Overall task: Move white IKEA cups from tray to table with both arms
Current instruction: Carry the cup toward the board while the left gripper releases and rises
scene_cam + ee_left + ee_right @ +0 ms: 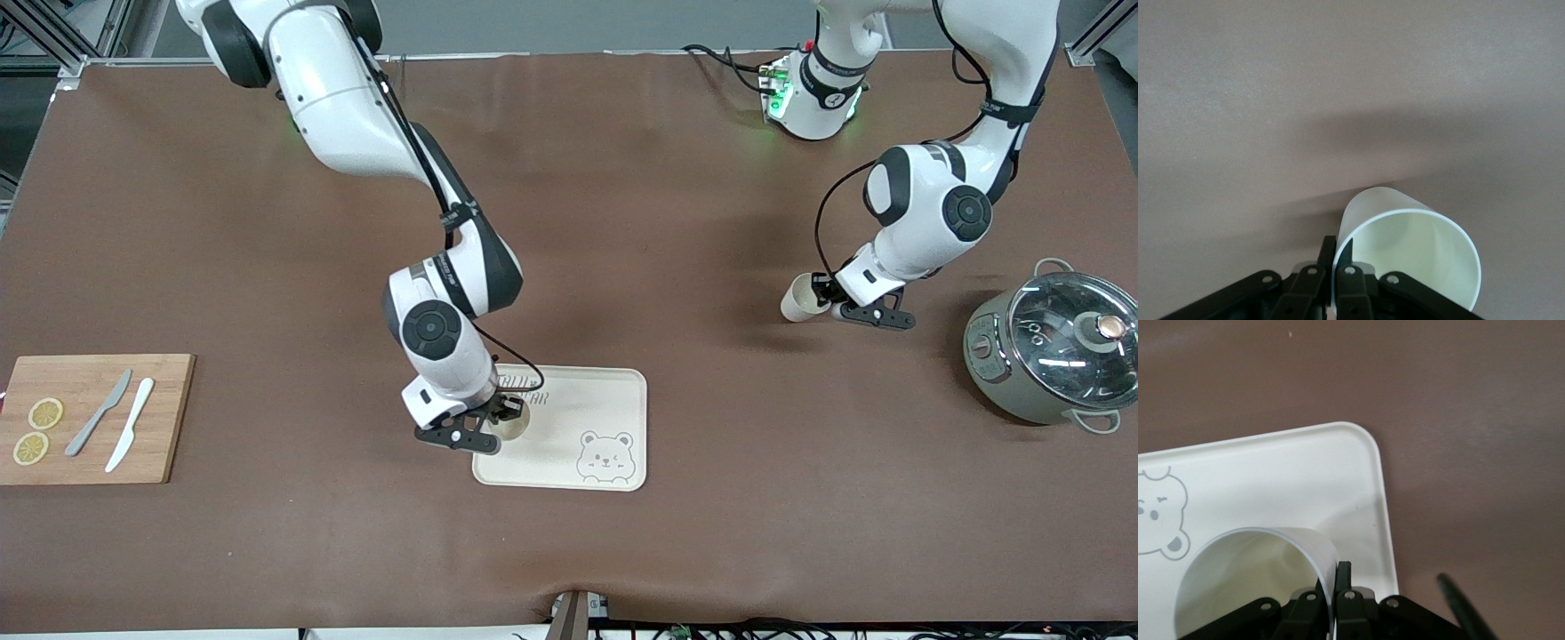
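My right gripper [505,414] is shut on the rim of one white cup [516,428], one finger inside and one outside. It holds the cup low over the end of the cream bear-printed tray [613,400] toward the right arm's end. The right wrist view shows this cup [1251,577], the gripper [1336,583] and the tray's corner [1358,473]. My left gripper [831,293] is shut on the rim of the second white cup [800,300], which is tilted over the bare brown table toward the left arm's end. The left wrist view shows that cup [1411,257] and the gripper [1337,260].
A wooden cutting board [169,418] with two lemon slices [37,430] and two knives [116,423] lies at the right arm's end. A grey pot with a glass lid [1053,347] stands at the left arm's end, beside the left arm.
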`<action>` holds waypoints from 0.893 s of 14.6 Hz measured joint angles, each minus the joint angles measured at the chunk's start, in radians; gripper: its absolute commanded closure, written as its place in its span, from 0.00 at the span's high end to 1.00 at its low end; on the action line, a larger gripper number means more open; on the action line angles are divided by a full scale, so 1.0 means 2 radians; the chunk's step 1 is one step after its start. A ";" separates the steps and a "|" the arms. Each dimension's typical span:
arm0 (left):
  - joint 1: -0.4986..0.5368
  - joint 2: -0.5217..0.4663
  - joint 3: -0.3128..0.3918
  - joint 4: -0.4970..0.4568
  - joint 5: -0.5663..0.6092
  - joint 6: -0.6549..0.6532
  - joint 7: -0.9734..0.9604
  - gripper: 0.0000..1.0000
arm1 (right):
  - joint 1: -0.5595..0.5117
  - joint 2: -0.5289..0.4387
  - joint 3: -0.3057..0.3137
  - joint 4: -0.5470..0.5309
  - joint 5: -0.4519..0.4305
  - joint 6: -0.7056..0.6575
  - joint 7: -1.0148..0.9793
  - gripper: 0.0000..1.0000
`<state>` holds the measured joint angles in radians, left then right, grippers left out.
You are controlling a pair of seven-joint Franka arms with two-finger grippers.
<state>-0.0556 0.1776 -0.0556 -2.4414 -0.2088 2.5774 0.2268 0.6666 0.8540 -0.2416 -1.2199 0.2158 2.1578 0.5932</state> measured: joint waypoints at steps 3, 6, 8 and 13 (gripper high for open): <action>-0.001 0.003 0.000 0.001 0.000 0.003 0.004 0.32 | -0.006 -0.053 -0.016 -0.013 0.000 -0.066 -0.035 0.00; -0.004 0.004 -0.002 0.003 0.000 0.005 0.004 1.00 | -0.018 -0.118 -0.033 -0.080 0.000 -0.071 -0.101 0.00; -0.003 0.004 -0.002 0.003 0.000 0.006 0.004 1.00 | -0.037 -0.158 -0.035 -0.129 0.000 -0.071 -0.143 0.00; -0.002 -0.005 -0.001 0.019 0.000 -0.027 -0.005 1.00 | -0.099 -0.223 -0.038 -0.225 0.000 -0.064 -0.268 0.00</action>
<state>-0.0603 0.1683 -0.0585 -2.4036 -0.2088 2.5235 0.2165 0.4685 0.4084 -0.3183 -1.6700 0.2157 2.0295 0.0571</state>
